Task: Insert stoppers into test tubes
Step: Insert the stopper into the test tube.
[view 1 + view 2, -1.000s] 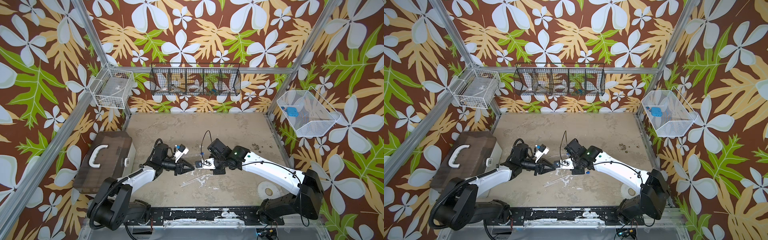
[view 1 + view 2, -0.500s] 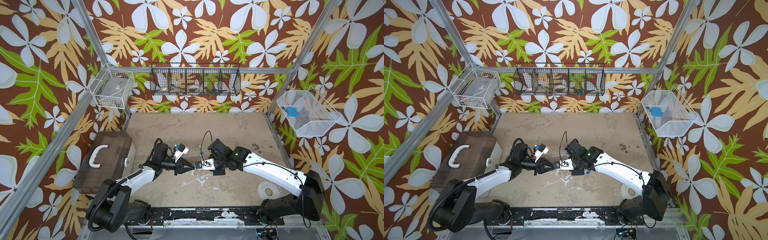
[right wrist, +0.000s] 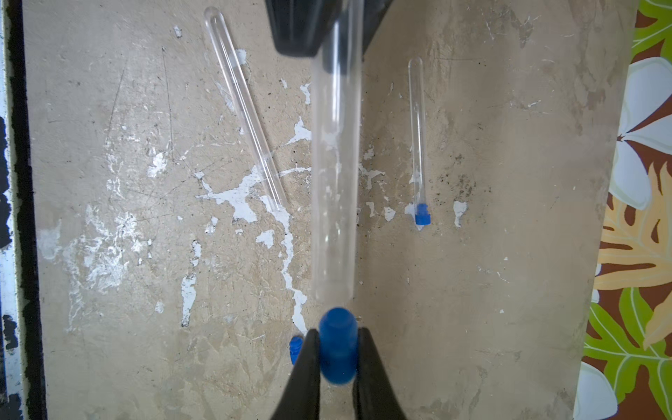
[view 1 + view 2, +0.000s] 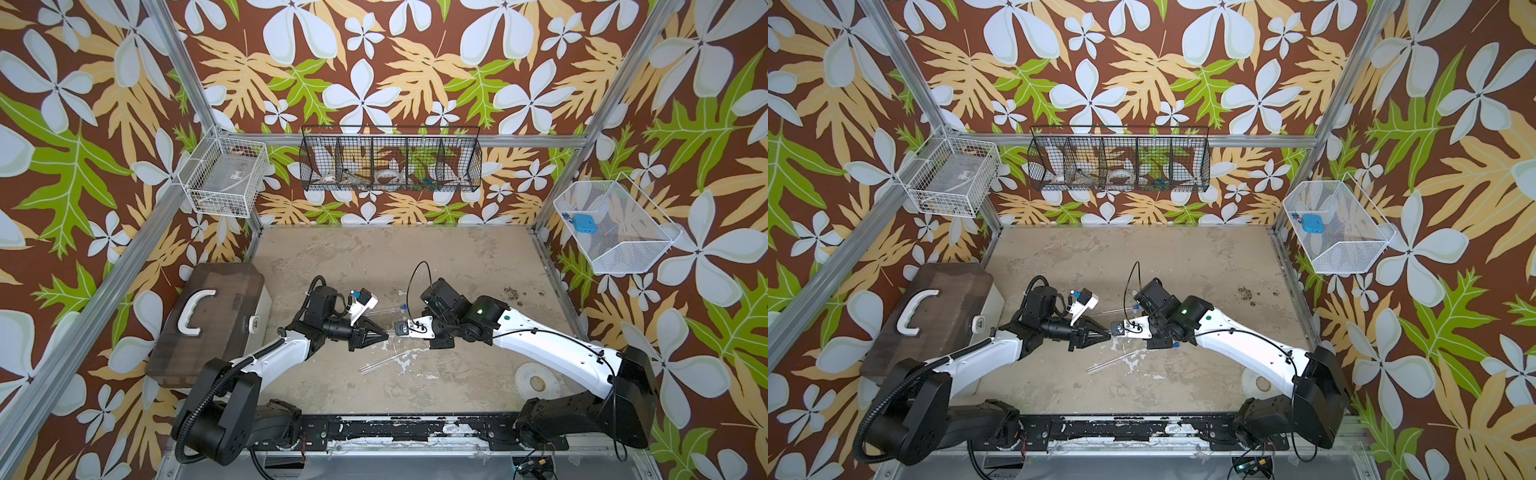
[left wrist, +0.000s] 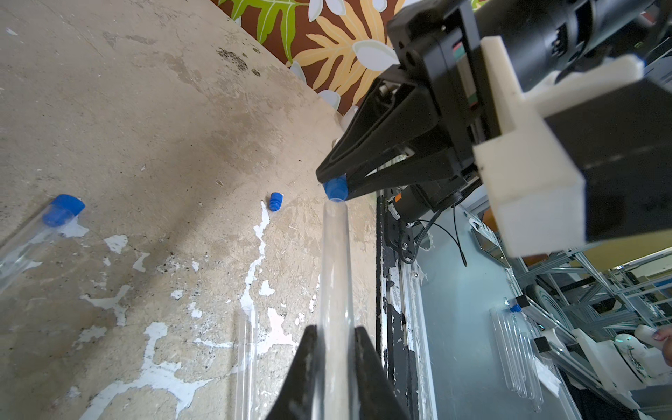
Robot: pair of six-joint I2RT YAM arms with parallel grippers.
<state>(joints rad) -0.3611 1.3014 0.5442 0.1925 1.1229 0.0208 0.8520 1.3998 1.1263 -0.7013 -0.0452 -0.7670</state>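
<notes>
Tubes come in three states here. Nearest the arm bases, a bare tube [image 4: 378, 362] lies flat on the table [image 4: 374, 257], mouth open, nothing touching it. A loose stopper [image 5: 275, 201] sits on the table under the right gripper [image 3: 338, 336], apart from every tube.

Above the middle of the table the two arms meet tip to tip. The left gripper [image 5: 335, 329] is clenched on the held tube [image 5: 334, 272], pinching it around its middle so that about half of its length juts out toward the other arm. The right gripper is clamped on a stopper [image 3: 337, 349], squeezing its sides and leaving its nose free. That nose sits right at the held tube's mouth, lined up but not seated. Whether it touches the rim cannot be told.

Beyond the grippers, a capped tube [image 3: 418, 138] lies on the table, its blue plug already in.

The held tube looks light, rigid and slick, and probably brittle, so a hard squeeze or a sideways shove risks a crack or a slip. Held around its middle, its mouth may waver, and a hold nearer the mouth would likely be steadier. The stopper looks soft and ribbed, so it should give on entry. It is best held by its wide rear, as here, and pushed straight along the tube's axis.
</notes>
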